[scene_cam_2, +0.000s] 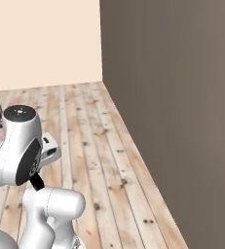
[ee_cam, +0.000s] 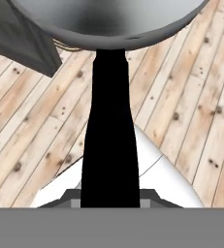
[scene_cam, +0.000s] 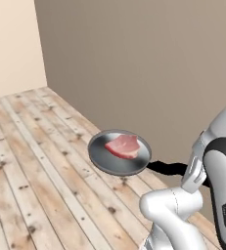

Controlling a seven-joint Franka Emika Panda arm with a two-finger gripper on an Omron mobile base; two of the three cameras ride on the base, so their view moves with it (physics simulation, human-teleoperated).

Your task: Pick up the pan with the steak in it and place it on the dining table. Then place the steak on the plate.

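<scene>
The grey pan [scene_cam: 109, 157] hangs level in the air above the wooden floor, with the pinkish-red steak [scene_cam: 123, 146] lying flat in it. Its black handle [scene_cam: 166, 168] runs right into my gripper [scene_cam: 187, 170], which is shut on the handle's end. In the hand view the pan's grey inside [ee_cam: 108, 22] is at the top. The black handle [ee_cam: 109, 135] comes straight down between the fingers of my gripper [ee_cam: 109, 201]. The dining table and the plate are out of view.
Light wooden floor planks [scene_cam: 31, 161] stretch to the left and ahead. A tall brown-grey wall [scene_cam: 144, 63] stands close on the right, and a cream wall [scene_cam: 9, 44] is at the far left. A dark grey slab [ee_cam: 16, 34] shows beneath the pan in the hand view.
</scene>
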